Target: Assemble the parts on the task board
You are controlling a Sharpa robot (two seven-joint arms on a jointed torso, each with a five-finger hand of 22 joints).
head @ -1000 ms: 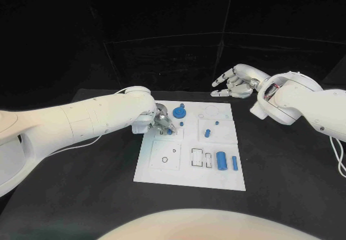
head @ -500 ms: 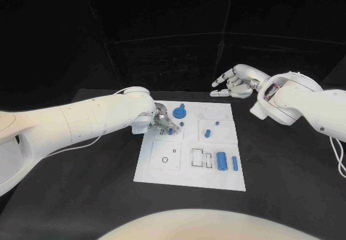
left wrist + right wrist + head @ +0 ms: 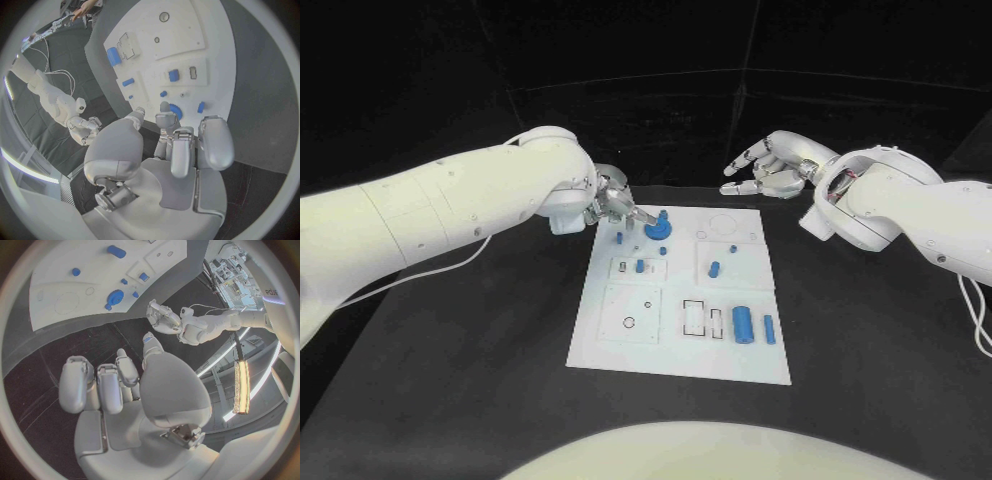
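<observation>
The white task board (image 3: 678,345) lies mid-table. My left hand (image 3: 615,205) hovers at its far left corner with fingers apart and nothing in them. One fingertip (image 3: 164,107) reaches close to a round blue part with a knob (image 3: 658,229) (image 3: 175,111); I cannot tell if it touches. A small blue peg (image 3: 640,266) stands in the oblong plate below it. Another blue piece (image 3: 714,267) sits mid-board. A thick blue cylinder (image 3: 744,324) and a slim one (image 3: 769,327) lie at the near right. My right hand (image 3: 769,165) hangs beyond the board's far edge, fingers loosely curled, empty.
Empty rectangular slots (image 3: 697,315) and a square plate with a small hole (image 3: 630,312) lie on the board's near half. Black table (image 3: 877,330) surrounds the board. My left forearm (image 3: 444,215) crosses the table's left side.
My left hand has let go of the small blue peg, which now stands on the board. The hand rose and moved to the far left corner. The right hand has stayed put.
</observation>
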